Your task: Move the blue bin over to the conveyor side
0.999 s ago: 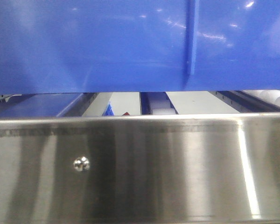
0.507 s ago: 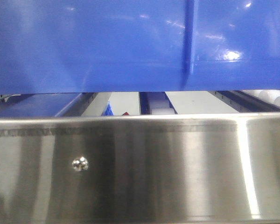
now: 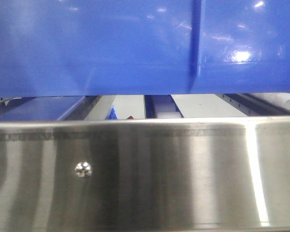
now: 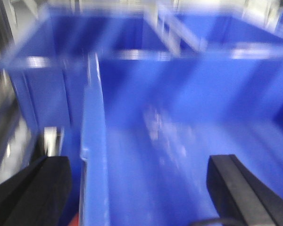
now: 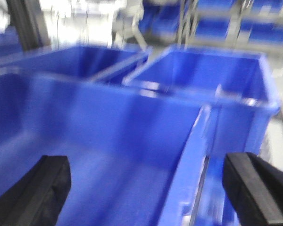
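Note:
The blue bin (image 3: 111, 48) fills the top half of the front view, its glossy wall with one vertical rib hanging just above a steel rail. In the left wrist view my left gripper (image 4: 139, 165) is open. Its black fingers (image 4: 42, 188) stand wide apart either side of the bin's left rim (image 4: 94, 155), one outside and one over the bin's inside. My right gripper (image 5: 146, 162) is open the same way across the right rim (image 5: 188, 160). Both wrist views are blurred. The conveyor side is out of view.
A brushed stainless steel rail (image 3: 145, 169) with a small screw (image 3: 83, 168) spans the lower front view. White rollers (image 3: 285, 100) show in the gap under the bin. More blue crates (image 5: 207, 75) stand close behind, and racks with crates (image 5: 254, 23) further back.
The bin's rib has drifted slightly left in the front view and a bright glare spot has appeared on its wall at right. The steel rail looks the same.

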Available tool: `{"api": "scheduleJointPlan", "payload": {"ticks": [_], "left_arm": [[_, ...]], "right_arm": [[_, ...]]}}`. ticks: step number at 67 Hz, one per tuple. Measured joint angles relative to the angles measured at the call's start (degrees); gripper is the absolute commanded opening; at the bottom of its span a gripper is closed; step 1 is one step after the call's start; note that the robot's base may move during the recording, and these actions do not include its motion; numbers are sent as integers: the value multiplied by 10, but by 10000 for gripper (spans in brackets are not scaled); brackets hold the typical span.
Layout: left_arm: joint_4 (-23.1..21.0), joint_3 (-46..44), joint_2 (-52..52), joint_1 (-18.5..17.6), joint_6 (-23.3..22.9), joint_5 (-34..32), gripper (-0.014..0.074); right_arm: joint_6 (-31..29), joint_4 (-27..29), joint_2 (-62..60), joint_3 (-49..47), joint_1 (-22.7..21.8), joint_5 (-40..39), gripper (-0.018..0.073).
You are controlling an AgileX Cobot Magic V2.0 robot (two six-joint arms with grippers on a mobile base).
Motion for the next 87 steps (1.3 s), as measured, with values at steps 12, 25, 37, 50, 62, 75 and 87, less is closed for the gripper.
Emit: {"api": "scheduleJointPlan", "payload": {"ticks": [12,25,37,50,62,75,87], "left_arm": [[7,-105,87,0,-1,79,483],[34,-168,148,0,-1,107,483],[78,-181,176,0,-2,112,483],[80,-182,199,0,-3,112,483],[82,-172,218,6,-3,112,483],[73,-137,219,54,7,112,483],[39,-115,220,75,22,112,483]], "right_arm": [[13,0,105,-137,0,156,549],[57,-26,187,-244,1,255,549],[92,-79,225,-275,1,265,549],[97,-81,256,-267,1,266,549],[103,-90,287,-251,1,267,549],[132,-105,314,-248,1,268,549],[144,-116,335,-248,1,268,549]]}}
